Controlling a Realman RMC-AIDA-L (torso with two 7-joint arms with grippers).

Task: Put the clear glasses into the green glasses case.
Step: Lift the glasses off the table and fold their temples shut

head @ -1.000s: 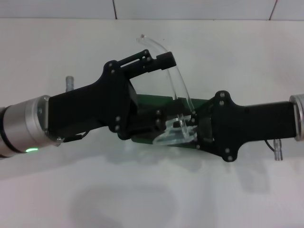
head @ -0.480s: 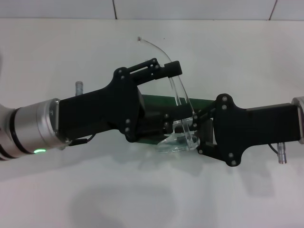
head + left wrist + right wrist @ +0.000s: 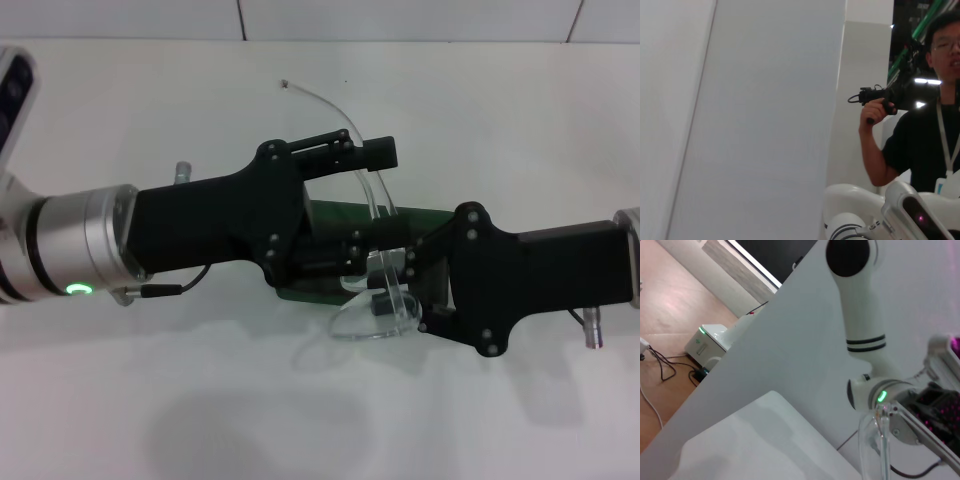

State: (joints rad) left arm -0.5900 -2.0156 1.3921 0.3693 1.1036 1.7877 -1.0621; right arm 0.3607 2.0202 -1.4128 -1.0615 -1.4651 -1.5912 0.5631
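Note:
In the head view the clear glasses (image 3: 372, 312) hang tilted over the green glasses case (image 3: 335, 213), which is mostly hidden under both grippers. One thin clear arm curves up and away toward the back of the table. My right gripper (image 3: 393, 286) reaches in from the right and is shut on the glasses near the lens. My left gripper (image 3: 383, 202) comes from the left and stands open, its upper finger (image 3: 372, 150) beside the raised clear arm and its lower finger over the case. The right wrist view shows a clear piece of the glasses (image 3: 874, 446) close up.
The white table (image 3: 150, 400) runs out to every side of the case, with a tiled wall behind it. In the left wrist view a person (image 3: 920, 135) stands with a hand-held device beside a white panel.
My left gripper has slid to the right over the case. The glasses' lens has dropped lower and tipped toward the table's front edge, and the right gripper has shifted slightly.

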